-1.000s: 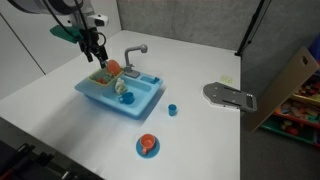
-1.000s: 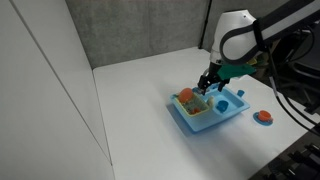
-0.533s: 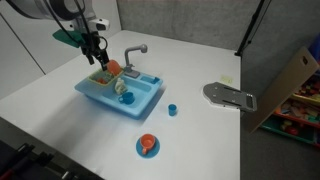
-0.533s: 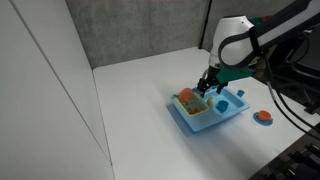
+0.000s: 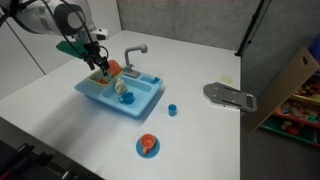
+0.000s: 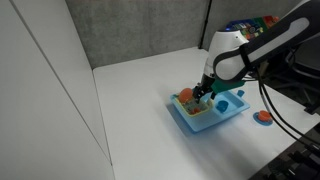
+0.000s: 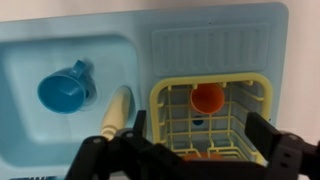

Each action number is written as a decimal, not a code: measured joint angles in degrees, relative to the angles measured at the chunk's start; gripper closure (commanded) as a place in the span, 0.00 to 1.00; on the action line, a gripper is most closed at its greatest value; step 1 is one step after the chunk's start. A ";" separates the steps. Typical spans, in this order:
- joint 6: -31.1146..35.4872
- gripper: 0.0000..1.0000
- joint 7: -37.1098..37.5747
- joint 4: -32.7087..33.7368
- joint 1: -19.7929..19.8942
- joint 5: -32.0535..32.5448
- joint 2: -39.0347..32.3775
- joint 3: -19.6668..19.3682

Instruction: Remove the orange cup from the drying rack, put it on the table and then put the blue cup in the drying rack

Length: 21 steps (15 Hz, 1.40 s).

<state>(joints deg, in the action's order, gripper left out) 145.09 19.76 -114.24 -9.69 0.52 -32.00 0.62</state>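
Note:
The orange cup (image 7: 208, 97) stands upright inside a yellow wire basket (image 7: 160, 108) on the drying rack (image 7: 215, 45) of the light-blue toy sink; it also shows in an exterior view (image 5: 113, 68). My gripper (image 7: 203, 140) is open, just above the basket, with a finger at each side of it. It shows in both exterior views (image 5: 100, 66) (image 6: 203, 91). The blue cup (image 5: 172, 110) stands on the table beside the sink, apart from the gripper.
Another blue scoop-like cup (image 7: 62, 92) and a cream utensil (image 7: 118, 106) lie in the basin. A grey faucet (image 5: 133, 52) rises behind the rack. A blue plate with an orange cup on it lies near the table's front. A grey flat object (image 5: 230, 96) and a cardboard box (image 5: 290, 85) are further off.
My gripper has come down toward the yellow basket, still open. The cups have not moved.

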 measured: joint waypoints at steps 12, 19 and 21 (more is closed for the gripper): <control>5.23 0.00 -0.32 0.03 -1.73 0.22 -4.57 -0.85; 6.95 0.00 -0.59 0.41 -2.98 0.22 -6.03 -1.23; 7.25 0.00 -0.75 0.81 -3.22 0.31 -6.42 -1.35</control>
<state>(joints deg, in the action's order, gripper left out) 152.34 19.01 -113.42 -12.91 0.83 -38.43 -0.73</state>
